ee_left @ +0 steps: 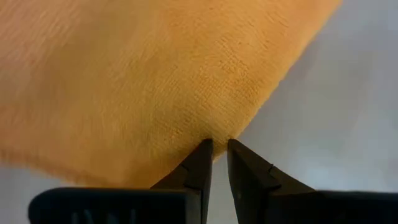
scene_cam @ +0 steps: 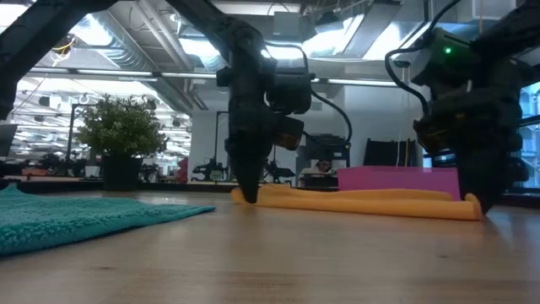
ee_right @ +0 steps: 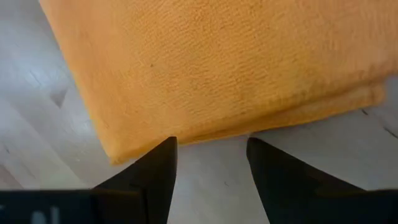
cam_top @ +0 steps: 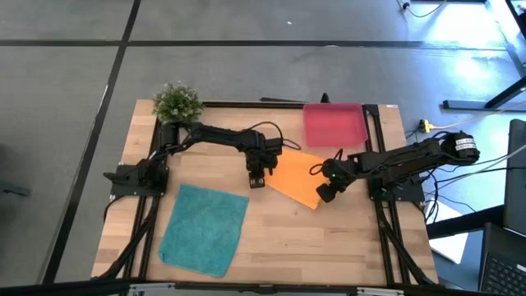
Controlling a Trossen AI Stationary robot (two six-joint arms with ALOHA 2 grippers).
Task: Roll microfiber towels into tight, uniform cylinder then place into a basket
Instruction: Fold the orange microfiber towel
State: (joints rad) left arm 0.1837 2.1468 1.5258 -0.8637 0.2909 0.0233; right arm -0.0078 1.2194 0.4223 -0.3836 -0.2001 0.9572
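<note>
The orange towel (cam_top: 297, 175) lies folded in layers on the table's middle, between my two grippers. My left gripper (cam_top: 257, 179) stands at its left corner, fingers pointing down and nearly closed on the cloth (ee_left: 217, 147). My right gripper (cam_top: 326, 194) is open at the towel's near right corner. In the right wrist view (ee_right: 210, 149) its two fingers stand just short of the layered edge. The teal towel (cam_top: 204, 228) lies flat at the near left. The pinkish-red basket (cam_top: 334, 123) sits at the far right, beyond the orange towel. My left gripper pinches the orange towel's left corner (ee_left: 214, 134) between its two fingertips. The fingers come from above, pointing down, with their tips at the table (scene_cam: 247, 198). The towel lies flat on the table, and I cannot tell how many layers are in the pinch.
A small green plant (cam_top: 177, 101) stands at the table's far left corner. Bare wood (cam_top: 329, 247) lies near the front right, beside the teal towel. Cables and a dark case (cam_top: 501, 255) lie off the table's right edge.
</note>
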